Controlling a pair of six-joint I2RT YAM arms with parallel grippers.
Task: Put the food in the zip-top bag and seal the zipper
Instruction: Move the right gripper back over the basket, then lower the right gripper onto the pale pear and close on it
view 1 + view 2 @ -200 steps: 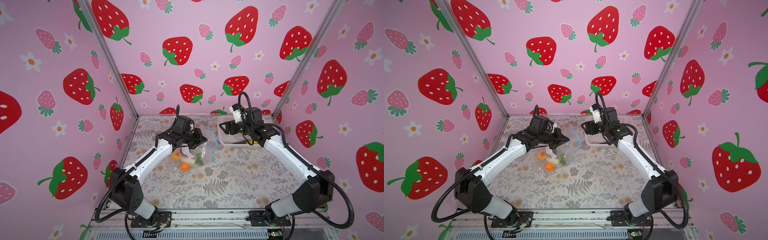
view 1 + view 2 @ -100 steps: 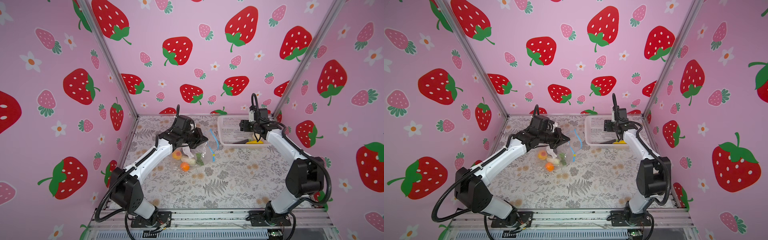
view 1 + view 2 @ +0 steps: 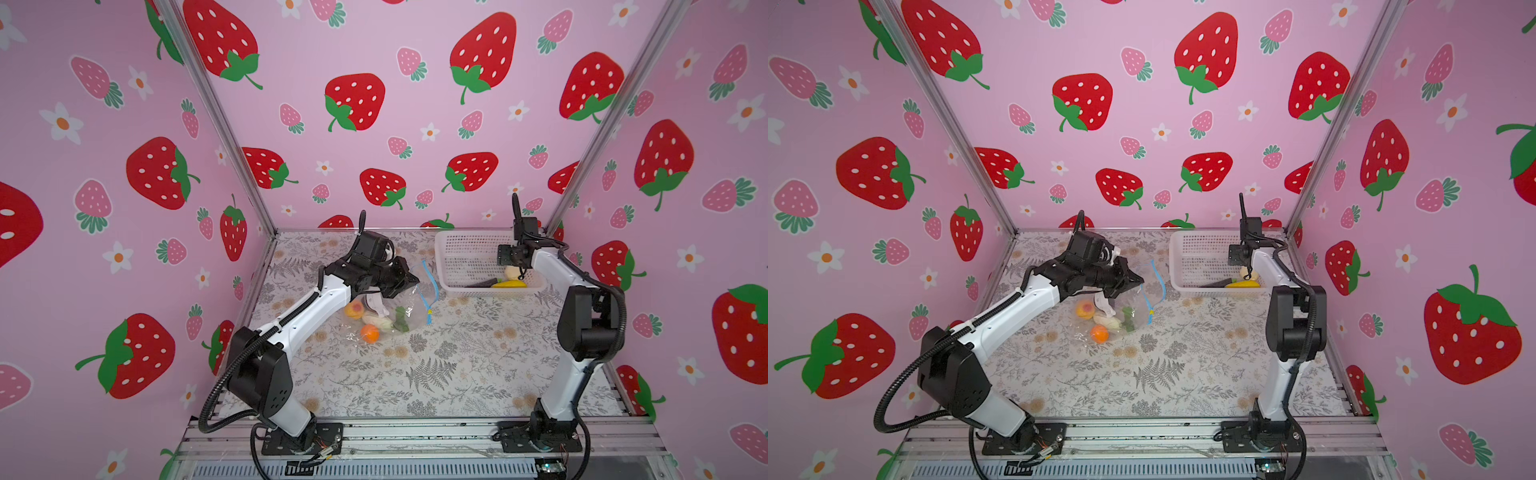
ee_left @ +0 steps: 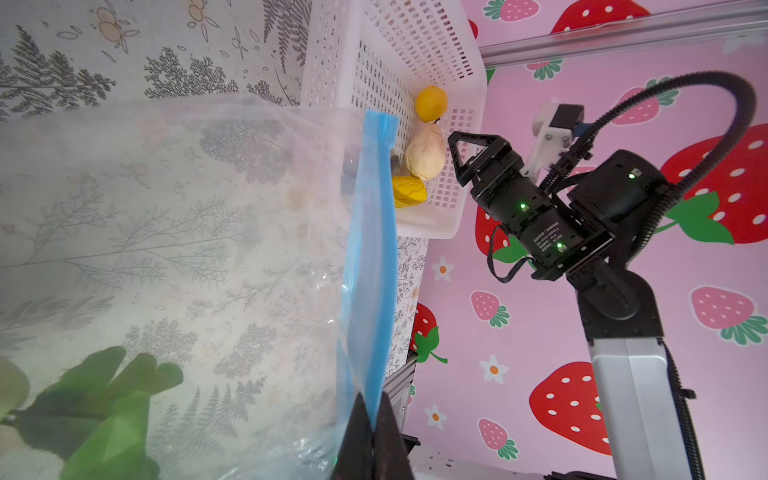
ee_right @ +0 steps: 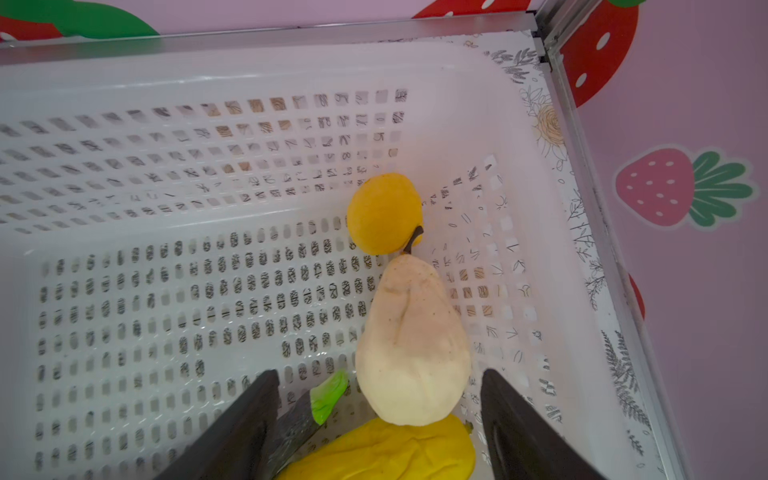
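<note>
Right gripper (image 5: 376, 376): jaws wide, poised over pale pear-shaped toy fruit (image 5: 409, 340) in white mesh plastic basket (image 5: 166, 75). Yellow toy lemon (image 5: 384, 212) and yellow toy banana (image 5: 386, 453) lie beside it.

Left gripper (image 4: 372, 405): pinched on light-blue zipper strip (image 4: 370, 249) of clear crinkly zip-top bag (image 4: 208, 232), mouth open. Orange-pink toy peach (image 3: 354, 309), toy orange (image 3: 369, 333) and white toy radish (image 3: 378, 321) are bagged.

Judged about half loaded; sealing not yet done.

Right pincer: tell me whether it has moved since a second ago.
Yes. In a top view the right pincer has swung from the white basket's left end to its right end, and it stands open.
</note>
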